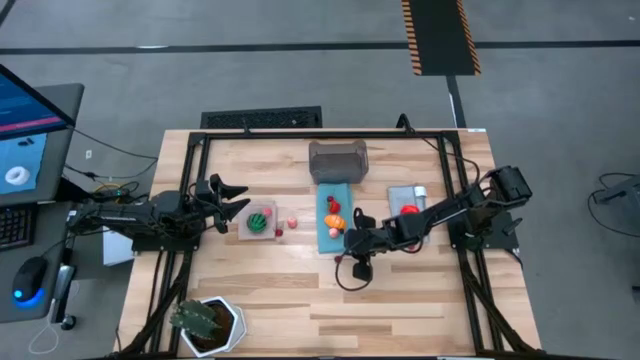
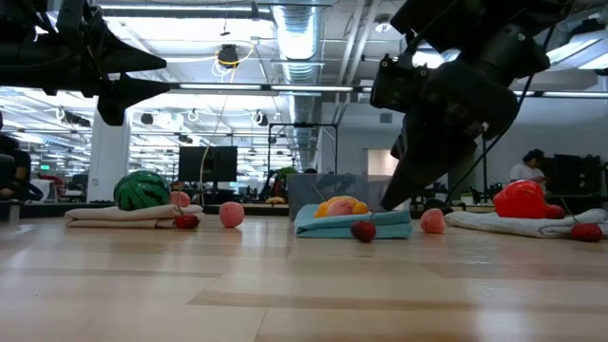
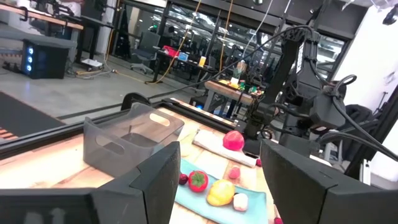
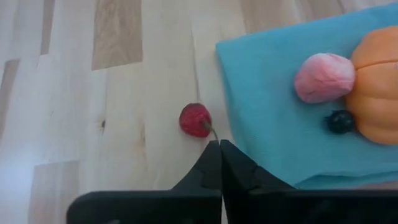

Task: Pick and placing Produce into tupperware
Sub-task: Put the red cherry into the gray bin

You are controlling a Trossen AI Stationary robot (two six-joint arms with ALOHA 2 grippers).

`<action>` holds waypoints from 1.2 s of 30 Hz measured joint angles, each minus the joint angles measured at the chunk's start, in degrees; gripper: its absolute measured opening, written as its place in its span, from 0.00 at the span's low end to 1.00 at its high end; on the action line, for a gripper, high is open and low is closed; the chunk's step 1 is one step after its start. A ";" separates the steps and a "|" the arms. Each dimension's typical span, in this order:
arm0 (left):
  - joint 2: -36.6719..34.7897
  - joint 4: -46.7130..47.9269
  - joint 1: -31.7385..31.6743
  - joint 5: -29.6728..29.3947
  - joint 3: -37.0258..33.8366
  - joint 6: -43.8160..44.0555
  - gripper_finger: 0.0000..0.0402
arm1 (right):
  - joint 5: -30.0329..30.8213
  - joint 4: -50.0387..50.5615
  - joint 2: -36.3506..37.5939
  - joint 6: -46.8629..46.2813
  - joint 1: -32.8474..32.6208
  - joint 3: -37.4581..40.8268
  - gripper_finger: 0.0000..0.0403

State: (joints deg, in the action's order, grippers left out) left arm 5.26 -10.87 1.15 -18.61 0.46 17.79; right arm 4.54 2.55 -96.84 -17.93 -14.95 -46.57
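Overhead and table-level views share the blue mat point(image 1: 334, 212).

Red cherry point(image 4: 195, 120) on pale wood table point(image 4: 124, 93); blue mat point(image 4: 280, 118); pink and orange produce point(image 4: 324, 76).

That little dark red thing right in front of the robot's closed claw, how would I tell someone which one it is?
Find the blue mat mid-table. Just off its edge, on bare wood, a tiny red cherry lies before the shut right gripper. Unlike the pink piece, the orange fruit and the dark berry, it is off the mat and has a thin stem.
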 joint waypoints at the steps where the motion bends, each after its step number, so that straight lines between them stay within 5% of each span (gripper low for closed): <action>1: 0.00 0.00 0.00 0.00 0.00 -0.06 0.53 | 0.00 -0.01 0.00 -0.04 -0.20 0.00 0.04; 18: 0.00 0.00 -0.01 -0.17 0.00 -0.21 0.53 | 0.39 0.51 0.00 2.25 0.03 -2.54 0.02; 36: 0.00 0.02 0.00 -0.20 0.01 -0.19 0.53 | 5.04 15.47 1.91 9.85 4.44 -13.68 0.03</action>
State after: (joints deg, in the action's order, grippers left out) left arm 5.26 -10.86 1.14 -18.81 0.47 17.61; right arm 9.57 18.02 -94.93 -8.07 -10.50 -60.24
